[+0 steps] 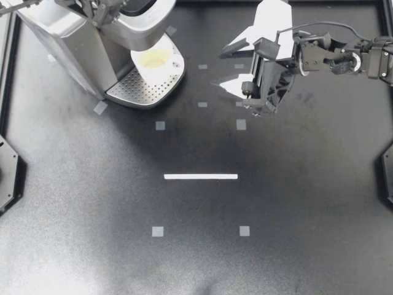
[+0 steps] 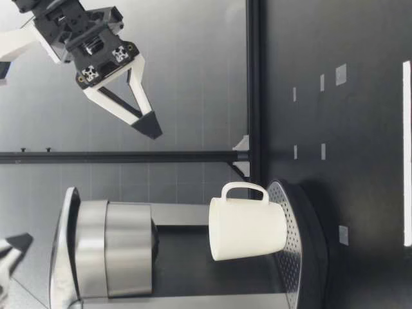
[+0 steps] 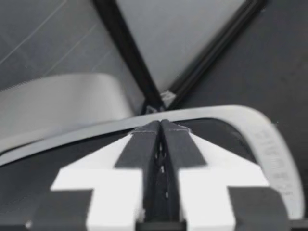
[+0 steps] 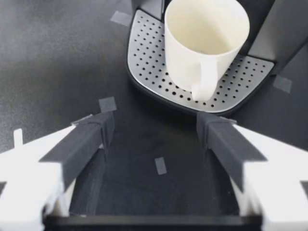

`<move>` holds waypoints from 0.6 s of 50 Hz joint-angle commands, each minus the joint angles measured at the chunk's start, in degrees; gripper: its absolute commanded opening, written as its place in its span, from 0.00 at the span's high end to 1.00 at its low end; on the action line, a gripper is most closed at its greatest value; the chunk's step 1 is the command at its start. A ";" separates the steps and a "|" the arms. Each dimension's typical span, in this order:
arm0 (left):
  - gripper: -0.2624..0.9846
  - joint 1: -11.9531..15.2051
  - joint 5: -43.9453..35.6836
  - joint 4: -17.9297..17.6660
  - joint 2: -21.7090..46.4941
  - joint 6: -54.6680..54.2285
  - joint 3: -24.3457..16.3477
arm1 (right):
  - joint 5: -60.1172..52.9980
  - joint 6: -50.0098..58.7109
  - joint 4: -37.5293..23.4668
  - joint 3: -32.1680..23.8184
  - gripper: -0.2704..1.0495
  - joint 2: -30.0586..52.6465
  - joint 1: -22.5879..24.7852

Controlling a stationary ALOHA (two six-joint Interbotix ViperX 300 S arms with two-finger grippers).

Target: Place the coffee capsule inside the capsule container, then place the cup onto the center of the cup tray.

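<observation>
A white cup [image 1: 153,60] stands upright on the perforated cup tray [image 1: 138,89] of the silver coffee machine [image 1: 67,34], under its spout head. My right gripper [image 1: 236,64] hovers open and holds nothing, off to the cup's handle side. In the right wrist view the cup [image 4: 207,43] is ahead of the open fingers [image 4: 82,144], handle toward them. The low view shows this gripper [image 2: 148,125] well above the table, higher than the cup [image 2: 248,228]. My left gripper [image 1: 98,15] is over the machine's top, shut [image 3: 161,127]. No capsule is visible.
Small tape squares [image 1: 241,125] and a white tape line [image 1: 201,176] mark the black table. A black frame rail [image 2: 254,84] runs along the table's far edge. The machine's head [image 2: 109,251] overhangs the cup.
</observation>
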 commanded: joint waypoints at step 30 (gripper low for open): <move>0.69 -1.14 5.98 0.00 3.52 1.41 -2.81 | -0.97 -0.35 0.00 -0.62 0.30 -1.23 0.26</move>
